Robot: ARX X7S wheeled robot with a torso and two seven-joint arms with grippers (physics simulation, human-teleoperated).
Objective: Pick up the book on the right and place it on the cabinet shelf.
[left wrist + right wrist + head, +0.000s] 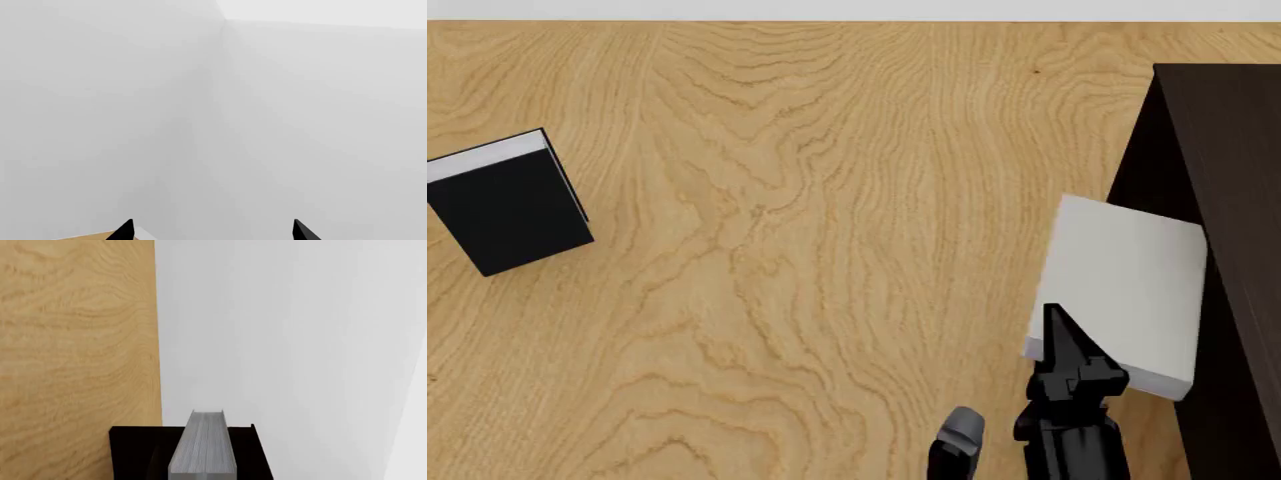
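Right end effector grips the unmarked grey book beside the dark cabinet; left end effector gapes, empty.

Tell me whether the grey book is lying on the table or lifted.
Lifted: the book is shut in the right gripper, held tilted beside the cabinet, page edges toward the wrist camera.

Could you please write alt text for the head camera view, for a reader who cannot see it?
The right hand holds a light grey book by its near edge, lifted beside a very dark cabinet at the right edge. A black-covered book stands upright far left on the wooden table.
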